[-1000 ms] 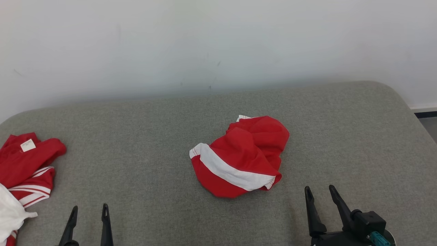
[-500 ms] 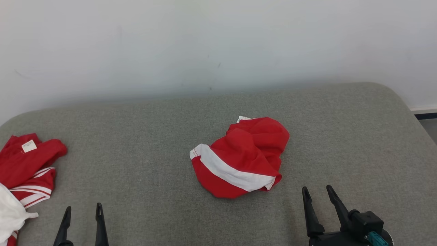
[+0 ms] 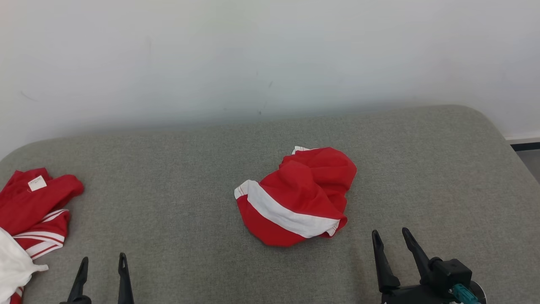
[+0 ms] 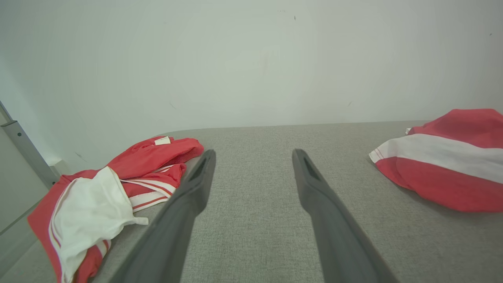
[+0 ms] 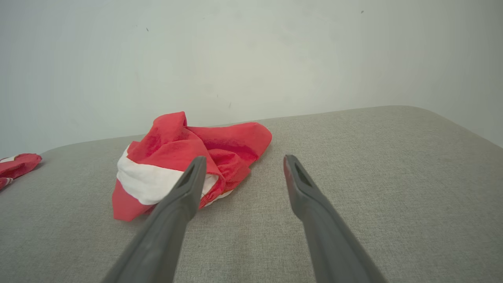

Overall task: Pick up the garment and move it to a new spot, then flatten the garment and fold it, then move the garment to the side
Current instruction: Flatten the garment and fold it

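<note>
A crumpled red garment (image 3: 301, 194) with a white band lies in a heap at the middle of the grey padded table (image 3: 177, 177). It also shows at the right of the left wrist view as the garment (image 4: 448, 157), and left of centre in the right wrist view as the garment (image 5: 184, 161). My right gripper (image 3: 390, 240) stands open near the front edge, just right of the heap and apart from it, nothing between its fingers. My left gripper (image 3: 103, 264) is open at the lower left, empty.
A pile of other red and white clothes (image 3: 29, 211) lies at the table's left edge, close to my left gripper; the same pile (image 4: 110, 188) shows in the left wrist view. A pale wall (image 3: 270, 55) runs behind the table. The table's right corner is rounded.
The whole head picture has shifted slightly down, so the camera has moved. The left gripper sits a little lower in the view, the right one about as high as before. The garment has not moved.
</note>
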